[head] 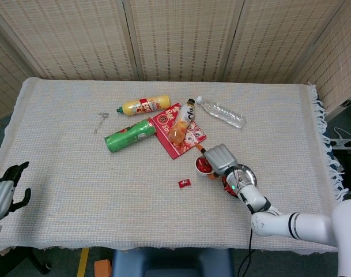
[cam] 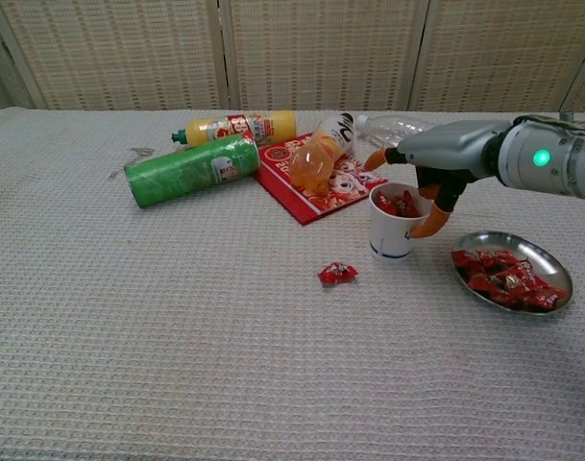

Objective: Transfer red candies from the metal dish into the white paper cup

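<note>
White paper cup (cam: 394, 230), upright, holding a heap of red candies (cam: 396, 203); standing toward the right half of the table, nearer the front edge than the back, gripped at the rim by the right hand (cam: 436, 168). Metal dish (cam: 542, 258), shallow and oval, just right of the cup, apart from it, with more red wrapped candies (cam: 499, 274) piled inside. One stray red candy (cam: 337, 273) lying on the cloth, left of the cup, toward the front edge.
</note>
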Available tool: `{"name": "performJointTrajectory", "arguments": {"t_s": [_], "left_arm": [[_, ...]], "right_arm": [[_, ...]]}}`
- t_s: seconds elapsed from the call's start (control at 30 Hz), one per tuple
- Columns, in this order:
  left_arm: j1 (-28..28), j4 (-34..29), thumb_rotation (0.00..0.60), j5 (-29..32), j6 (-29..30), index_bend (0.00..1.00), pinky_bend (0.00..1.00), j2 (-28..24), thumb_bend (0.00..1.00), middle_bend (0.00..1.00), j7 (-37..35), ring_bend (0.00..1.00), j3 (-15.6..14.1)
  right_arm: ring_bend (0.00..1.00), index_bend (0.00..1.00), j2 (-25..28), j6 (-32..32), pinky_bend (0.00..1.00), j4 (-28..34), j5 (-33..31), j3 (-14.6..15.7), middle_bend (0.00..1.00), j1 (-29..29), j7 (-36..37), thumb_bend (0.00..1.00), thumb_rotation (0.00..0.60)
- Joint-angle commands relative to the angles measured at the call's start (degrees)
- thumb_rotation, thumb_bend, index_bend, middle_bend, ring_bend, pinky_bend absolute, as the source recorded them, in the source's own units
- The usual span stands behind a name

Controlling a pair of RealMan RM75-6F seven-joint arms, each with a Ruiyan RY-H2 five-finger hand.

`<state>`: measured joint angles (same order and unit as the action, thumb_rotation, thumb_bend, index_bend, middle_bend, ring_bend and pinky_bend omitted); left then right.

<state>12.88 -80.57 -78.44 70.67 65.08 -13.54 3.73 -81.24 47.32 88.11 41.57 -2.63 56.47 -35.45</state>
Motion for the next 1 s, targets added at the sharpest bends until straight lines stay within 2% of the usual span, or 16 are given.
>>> {"name": "performJointTrajectory", "arguments": {"t_s": [0.03, 0.2, 0.37, 0.5, 0.6, 0.8, 1.0], "left_arm": [[0.04, -0.38, 0.6, 0.73, -0.39, 0.03, 0.28, 0.22, 0.54, 0.1, 0.84, 0.06, 0.19], [-0.14, -0.52, 0.6, 0.57, -0.03, 0.03, 0.28, 0.06, 0.54, 0.1, 0.74, 0.06, 0.25], [-0.24, -0.51, 0.6, 0.21, 0.11, 0.03, 0.28, -0.22, 0.53, 0.1, -0.05, 0.06, 0.24], [-0.12, -0.7, 0.6, -0.15, -0.05, 0.03, 0.28, -0.22, 0.53, 0.1, -0.03, 0.06, 0.13], [-0.04, -0.92, 0.6, -0.59, -0.08, 0.03, 0.28, -0.19, 0.53, 0.1, 0.17, 0.06, -0.08], [-0.4, -1.22, 0.6, -1.18, 0.79, 0.02, 0.28, -0.44, 0.53, 0.1, -0.09, 0.06, -0.21], [-0.65, -1.19, 0.6, -1.6, 1.27, 0.02, 0.28, -0.87, 0.52, 0.1, -1.04, 0.06, -0.27]], "right_arm": [[0.76, 0.0, 1.02, 0.4, 1.0, 1.43, -1.43, 0.35, 0.92, 0.25, -0.99, 0.13, 0.515], [0.73, 0.0, 2.86, 1.83, 1.0, 4.68, -0.77, 0.04, 0.89, -0.15, -0.39, 0.13, 0.515], [0.73, 0.01, 6.8, 6.38, 1.0, 12.98, 9.79, -0.26, 0.87, -3.07, 3.41, 0.12, 0.515], [0.73, 0.15, 7.51, 10.52, 1.0, 16.72, 21.43, 1.93, 0.87, -5.28, 2.48, 0.13, 0.515], [0.74, 0.24, 6.0, 11.93, 1.0, 18.04, 24.34, 3.18, 0.87, -5.68, -1.85, 0.13, 0.514], [0.81, 0.34, 0.87, 14.17, 1.0, 17.68, 23.07, 2.81, 0.87, -4.88, -13.77, 0.13, 0.516], [0.85, 0.4, -4.3, 14.78, 1.0, 16.77, 11.89, 0.98, 0.89, -1.35, -29.24, 0.13, 0.515]]}}
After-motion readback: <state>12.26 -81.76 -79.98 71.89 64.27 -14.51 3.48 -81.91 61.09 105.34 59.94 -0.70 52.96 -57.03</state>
